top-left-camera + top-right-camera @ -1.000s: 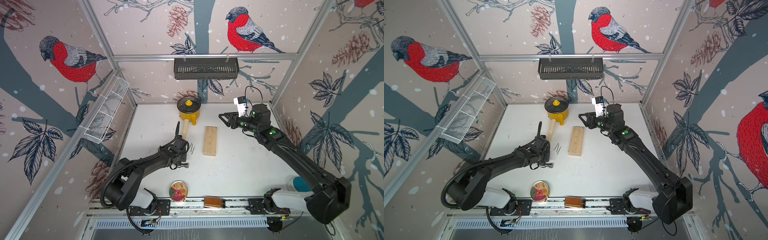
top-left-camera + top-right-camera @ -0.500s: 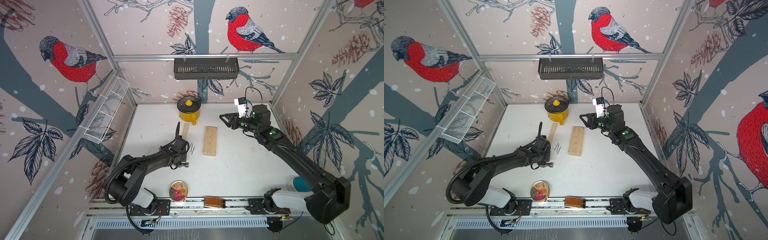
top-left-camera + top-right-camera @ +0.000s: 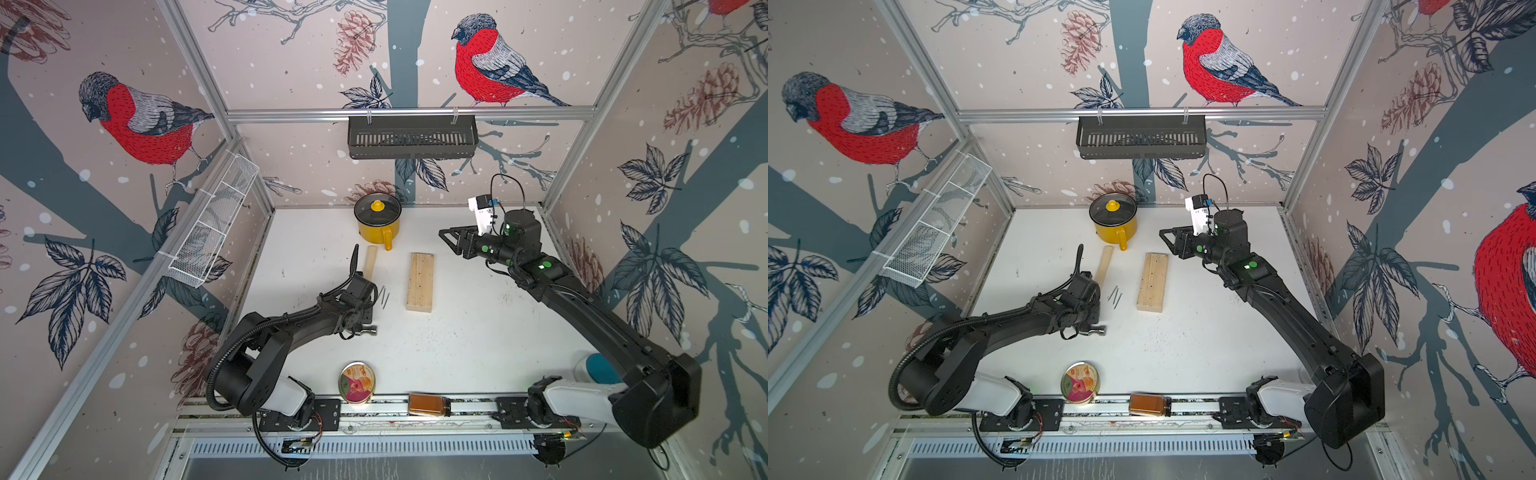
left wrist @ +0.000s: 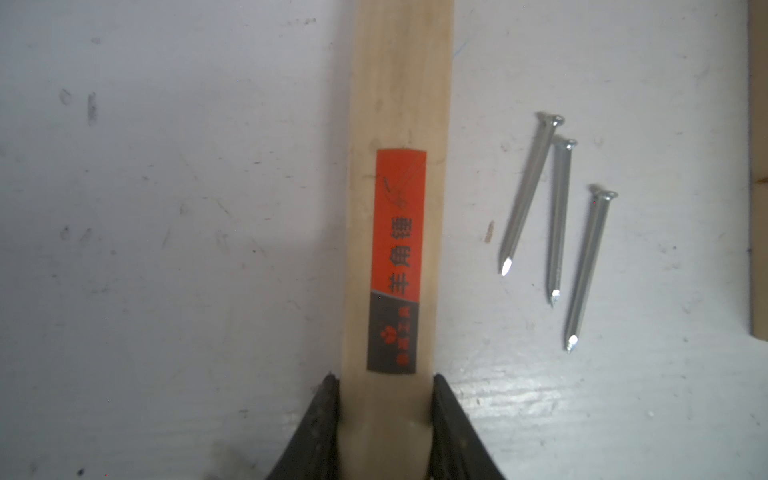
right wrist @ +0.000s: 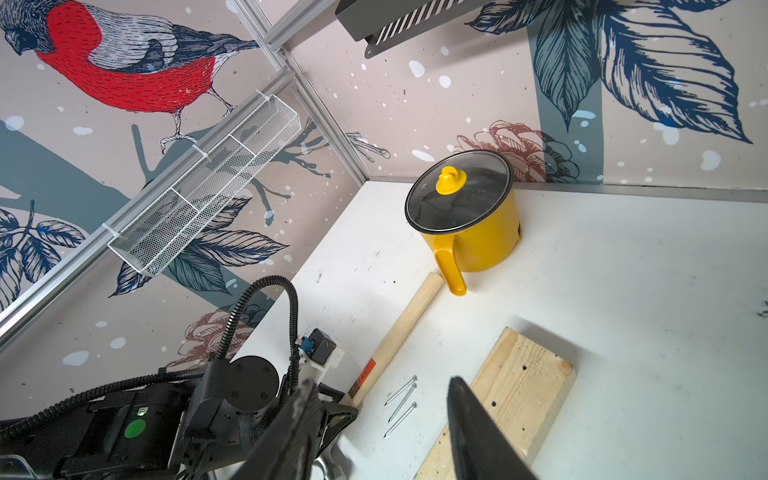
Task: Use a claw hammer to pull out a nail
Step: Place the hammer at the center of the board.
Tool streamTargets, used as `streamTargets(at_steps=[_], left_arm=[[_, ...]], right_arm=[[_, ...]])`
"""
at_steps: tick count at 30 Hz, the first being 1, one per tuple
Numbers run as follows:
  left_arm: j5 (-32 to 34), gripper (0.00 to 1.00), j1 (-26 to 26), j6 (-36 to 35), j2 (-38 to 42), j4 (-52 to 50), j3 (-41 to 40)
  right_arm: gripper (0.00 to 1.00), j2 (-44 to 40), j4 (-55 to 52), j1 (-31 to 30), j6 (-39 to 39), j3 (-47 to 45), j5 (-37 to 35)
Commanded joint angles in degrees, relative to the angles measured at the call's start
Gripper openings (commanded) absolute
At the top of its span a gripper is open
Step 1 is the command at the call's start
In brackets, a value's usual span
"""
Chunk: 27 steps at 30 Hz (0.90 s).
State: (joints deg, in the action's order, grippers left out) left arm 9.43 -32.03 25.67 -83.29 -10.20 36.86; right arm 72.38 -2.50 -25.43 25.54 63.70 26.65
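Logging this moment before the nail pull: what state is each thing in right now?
claw hammer: handle clamped in left tool.
left tool: shut on the hammer.
right tool: open, empty, raised above the table.
nails: three, loose on the table beside the handle.
wood block: lying flat.
yellow pot: upright, lid on.
jar: on its side.

Seen in both top views from high above the front edge, looking down over the whole tabletop (image 3: pixel 478 332). Left wrist: close, straight down on the hammer handle (image 4: pixel 395 104) and three nails (image 4: pixel 559 216). Right wrist: raised, slanting across toward the yellow pot (image 5: pixel 478 241), sharing handle, nails, plus the wood block (image 5: pixel 523 374).
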Motion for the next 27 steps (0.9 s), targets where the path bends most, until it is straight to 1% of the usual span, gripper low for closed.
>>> streamTargets(at_steps=[1,3,8,11,27], left_arm=[[-0.6,0.27,0.2,2.0,1.7,0.4,0.2],[-0.4,0.30,0.2,2.1,2.5,-0.1,0.6],[0.2,0.31,0.1,2.0,3.3,-0.7,1.1],[-0.1,0.31,0.1,2.0,2.7,-0.3,0.8],[-1.1,0.28,0.1,2.0,-0.7,2.3,-0.2]], right_arm=[[0.52,-0.3,2.1,0.1,0.1,-0.2,0.5],[0.52,-0.4,2.0,0.3,0.1,-0.2,0.5],[0.52,-0.3,1.9,0.5,0.4,-0.2,0.6],[0.52,-1.8,1.8,0.5,0.4,-0.1,0.6],[0.52,-1.9,1.4,0.5,0.2,-0.3,0.4]])
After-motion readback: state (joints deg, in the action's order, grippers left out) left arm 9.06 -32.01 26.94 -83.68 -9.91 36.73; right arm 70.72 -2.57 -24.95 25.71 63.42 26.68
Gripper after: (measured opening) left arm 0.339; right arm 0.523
